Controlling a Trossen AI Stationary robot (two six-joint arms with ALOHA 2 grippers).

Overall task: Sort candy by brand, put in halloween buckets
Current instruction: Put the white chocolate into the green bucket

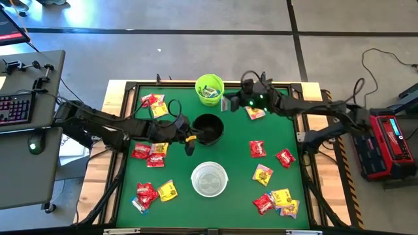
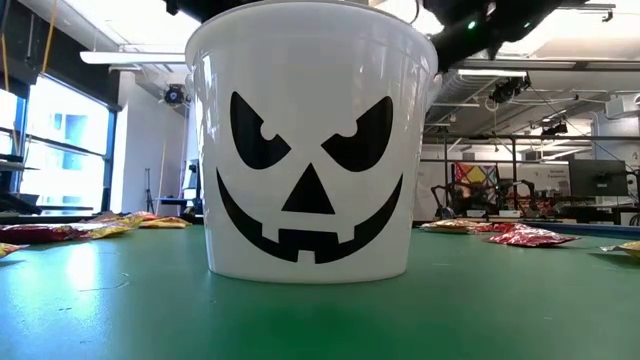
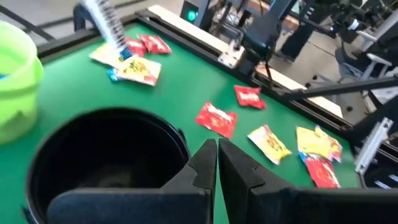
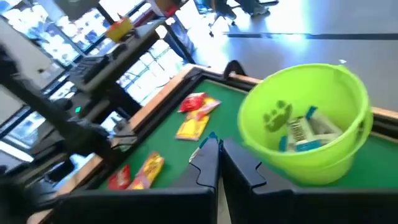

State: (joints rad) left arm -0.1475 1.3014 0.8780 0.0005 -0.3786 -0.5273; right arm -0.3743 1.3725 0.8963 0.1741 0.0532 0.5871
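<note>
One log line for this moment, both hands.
left hand: shut, empty, by black bucket | right hand: shut, holding pale packet, by green bucket

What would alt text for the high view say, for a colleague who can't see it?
Seen from above, a green table holds three buckets in a line: lime green bucket, black bucket, white bucket. Red and yellow candy packets lie scattered around. The shut left gripper is beside the black bucket, the shut right gripper beside the green one.

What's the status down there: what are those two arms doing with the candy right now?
Left pincer shut, empty, beside black bucket. Right pincer shut, holding pale packet, by green bucket, which holds pale packets. Red and yellow candy lies scattered. Nothing blocking.
</note>
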